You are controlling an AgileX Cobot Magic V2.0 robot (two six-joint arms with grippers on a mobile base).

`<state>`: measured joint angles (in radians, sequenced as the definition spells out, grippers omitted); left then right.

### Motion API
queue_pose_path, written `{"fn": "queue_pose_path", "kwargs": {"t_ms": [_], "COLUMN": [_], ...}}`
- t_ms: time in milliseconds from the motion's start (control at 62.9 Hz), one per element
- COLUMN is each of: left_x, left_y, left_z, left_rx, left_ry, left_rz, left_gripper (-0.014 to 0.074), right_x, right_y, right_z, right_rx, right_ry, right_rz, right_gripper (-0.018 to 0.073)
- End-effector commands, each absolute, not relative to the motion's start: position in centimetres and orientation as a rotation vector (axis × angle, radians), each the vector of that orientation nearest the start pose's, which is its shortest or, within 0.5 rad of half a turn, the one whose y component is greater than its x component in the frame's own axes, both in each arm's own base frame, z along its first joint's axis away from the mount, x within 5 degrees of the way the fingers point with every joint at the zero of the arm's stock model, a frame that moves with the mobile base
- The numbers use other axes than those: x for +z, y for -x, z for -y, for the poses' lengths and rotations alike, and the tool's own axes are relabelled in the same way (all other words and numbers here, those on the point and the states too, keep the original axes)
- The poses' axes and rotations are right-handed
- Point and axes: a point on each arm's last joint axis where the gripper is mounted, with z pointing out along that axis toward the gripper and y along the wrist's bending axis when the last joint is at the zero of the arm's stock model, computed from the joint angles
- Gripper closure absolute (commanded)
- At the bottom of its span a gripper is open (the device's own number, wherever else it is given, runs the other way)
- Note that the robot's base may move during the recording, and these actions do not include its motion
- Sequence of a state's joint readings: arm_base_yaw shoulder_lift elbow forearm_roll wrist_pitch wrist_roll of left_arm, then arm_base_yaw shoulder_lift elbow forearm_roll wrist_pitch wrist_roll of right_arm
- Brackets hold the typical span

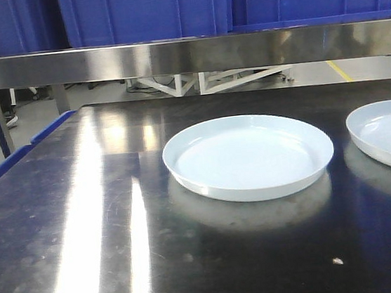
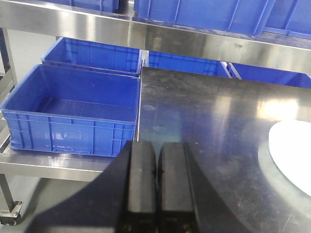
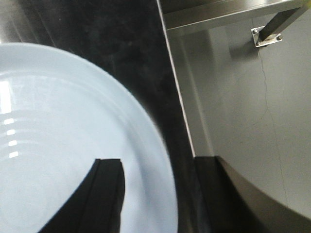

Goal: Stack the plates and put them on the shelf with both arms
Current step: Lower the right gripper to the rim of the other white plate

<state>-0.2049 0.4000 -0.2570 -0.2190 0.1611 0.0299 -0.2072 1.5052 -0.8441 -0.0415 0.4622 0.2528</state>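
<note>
Two pale bluish-white plates lie flat and apart on the dark steel table: one in the middle (image 1: 248, 156), the other cut off at the right edge (image 1: 388, 135). The steel shelf (image 1: 185, 54) runs above the table's far side. Neither arm shows in the front view. My right gripper (image 3: 158, 162) is open and straddles a plate's (image 3: 63, 136) rim, one finger (image 3: 109, 194) over the inside and the other (image 3: 221, 194) outside, by the table's edge. My left gripper (image 2: 156, 148) is shut on nothing, at the table's near-left part, well left of a plate's edge (image 2: 291, 155).
Blue bins (image 1: 144, 7) stand on the shelf. More blue crates (image 2: 73, 111) sit on a lower rack left of the table. The table's right edge (image 3: 177, 97) drops to grey floor, with a bolted rack foot (image 3: 266, 35) beyond.
</note>
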Motion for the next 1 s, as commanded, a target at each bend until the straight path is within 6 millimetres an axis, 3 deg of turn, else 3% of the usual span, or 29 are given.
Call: {"fn": "queue_pose_path", "kwargs": {"t_ms": [0, 843, 923, 986], "left_x": [27.55, 27.55, 27.55, 27.55], "left_y": [-9.50, -9.50, -9.50, -9.50], "left_z": [2.12, 2.12, 2.12, 2.12], "left_rx": [-0.317, -0.317, -0.317, -0.317], "left_ry": [-0.018, -0.018, -0.018, -0.018], "left_rz": [-1.674, -1.674, -1.674, -1.674], "left_gripper": [0.0510, 0.0510, 0.0510, 0.0510], "right_x": [23.14, 22.26, 22.26, 22.26], "right_y": [-28.82, -29.12, -29.13, -29.13], "right_z": [6.28, 6.35, 6.35, 6.35], "right_rx": [-0.025, -0.025, -0.025, -0.025], "right_ry": [-0.523, -0.529, -0.529, -0.529], "right_rz": [-2.446, -2.474, -2.473, -2.473], "right_gripper": [0.0135, 0.0137, 0.0186, 0.0277]}}
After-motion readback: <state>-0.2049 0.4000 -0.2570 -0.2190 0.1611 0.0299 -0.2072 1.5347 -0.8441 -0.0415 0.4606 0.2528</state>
